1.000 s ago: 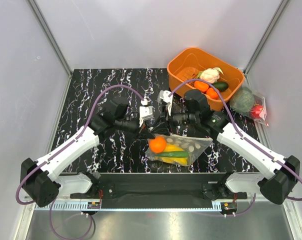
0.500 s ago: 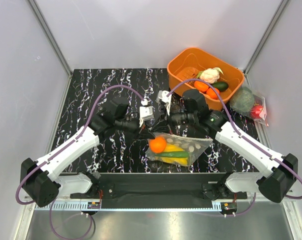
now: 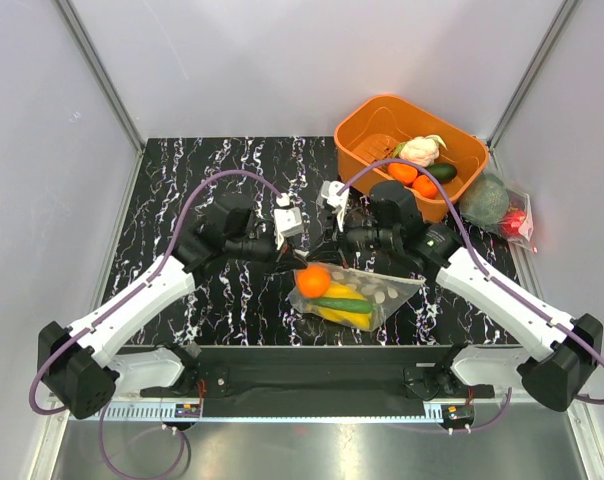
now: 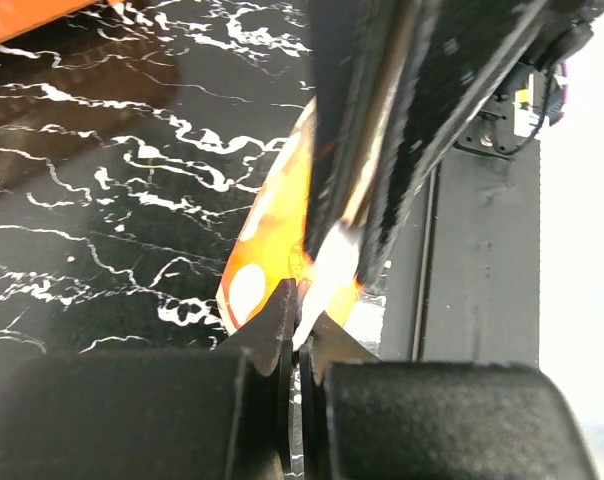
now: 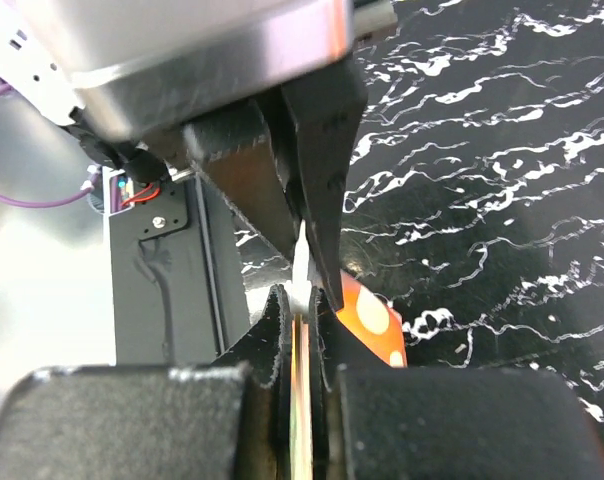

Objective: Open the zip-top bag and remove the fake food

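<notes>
Zip-top bag (image 3: 384, 291), fake food (image 3: 315, 282) inside, near-edge centre of worktop (image 3: 182, 170). Orange basket (image 3: 387, 99), far-right corner. Wrist views alone show left gripper (image 4: 300, 335) and right gripper (image 5: 300, 302) clamping its film.

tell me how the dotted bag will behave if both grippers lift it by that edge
Probably floppy: the zip-top bag is thin clear film, its edge pinched flat in both the left gripper and the right gripper. Likely to sag under the fake food lying loose inside. The film looks glossy, so it may slip.
</notes>
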Tool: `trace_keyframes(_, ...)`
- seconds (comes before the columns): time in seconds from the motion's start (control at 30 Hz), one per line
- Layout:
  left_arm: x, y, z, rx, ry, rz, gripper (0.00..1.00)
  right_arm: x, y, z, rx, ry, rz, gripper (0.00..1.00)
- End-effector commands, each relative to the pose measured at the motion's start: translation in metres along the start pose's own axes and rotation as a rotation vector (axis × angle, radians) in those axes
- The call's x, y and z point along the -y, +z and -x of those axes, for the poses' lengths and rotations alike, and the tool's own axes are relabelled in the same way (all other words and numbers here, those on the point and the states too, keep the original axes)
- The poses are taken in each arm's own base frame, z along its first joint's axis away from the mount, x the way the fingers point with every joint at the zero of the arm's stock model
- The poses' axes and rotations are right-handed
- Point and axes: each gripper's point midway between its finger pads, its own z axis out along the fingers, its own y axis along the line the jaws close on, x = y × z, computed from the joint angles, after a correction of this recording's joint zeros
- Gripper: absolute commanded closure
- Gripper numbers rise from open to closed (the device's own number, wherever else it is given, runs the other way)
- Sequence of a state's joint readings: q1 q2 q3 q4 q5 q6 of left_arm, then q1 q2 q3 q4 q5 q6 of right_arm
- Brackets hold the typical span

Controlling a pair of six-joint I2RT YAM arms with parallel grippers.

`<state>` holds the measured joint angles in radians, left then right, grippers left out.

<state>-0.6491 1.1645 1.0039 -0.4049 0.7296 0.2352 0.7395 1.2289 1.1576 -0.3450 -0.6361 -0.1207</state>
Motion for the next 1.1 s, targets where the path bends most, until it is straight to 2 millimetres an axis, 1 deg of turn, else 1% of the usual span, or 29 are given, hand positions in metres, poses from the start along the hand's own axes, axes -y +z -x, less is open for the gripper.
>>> trace_keyframes(0.0,-0.018,-0.01,0.021,0.076,0.058,0.093,1.0,-0.004,-0.013,-0.004,-0.011,-0.012,-0.033,1.0)
trace_keyframes(0.17,-0.027,-0.013,0.02,0.068,0.045,0.143,1.0,-0.003,-0.02,-0.005,-0.007,-0.015,-0.064,1.0)
trace_keyframes(0.3,-0.04,-0.017,0.021,0.067,0.034,0.218,1.0,-0.002,-0.023,-0.007,-0.015,-0.013,-0.082,1.0)
trace_keyframes(0.33,-0.048,-0.02,0.019,0.059,0.026,0.261,1.0,-0.002,-0.025,-0.007,-0.017,-0.012,-0.089,1.0)
trace_keyframes(0.4,-0.056,-0.022,0.018,0.059,0.023,0.308,1.0,-0.001,-0.025,-0.008,-0.022,-0.009,-0.098,1.0)
trace_keyframes(0.43,-0.064,-0.026,0.017,0.052,0.017,0.362,1.0,0.0,-0.026,-0.008,-0.022,-0.009,-0.104,1.0)
trace_keyframes(0.53,-0.078,-0.033,0.014,0.043,0.004,0.442,1.0,0.0,-0.028,-0.01,-0.027,-0.005,-0.116,1.0)
trace_keyframes(0.6,-0.083,-0.036,0.015,0.044,-0.005,0.474,1.0,0.0,-0.03,-0.011,-0.029,-0.001,-0.123,1.0)
trace_keyframes(0.73,-0.099,-0.044,0.009,0.021,-0.035,0.564,1.0,0.002,-0.033,-0.014,-0.036,0.005,-0.145,1.0)
trace_keyframes(1.07,-0.119,-0.056,0.004,0.015,-0.086,0.668,1.0,0.002,-0.039,-0.022,-0.054,0.026,-0.175,1.0)
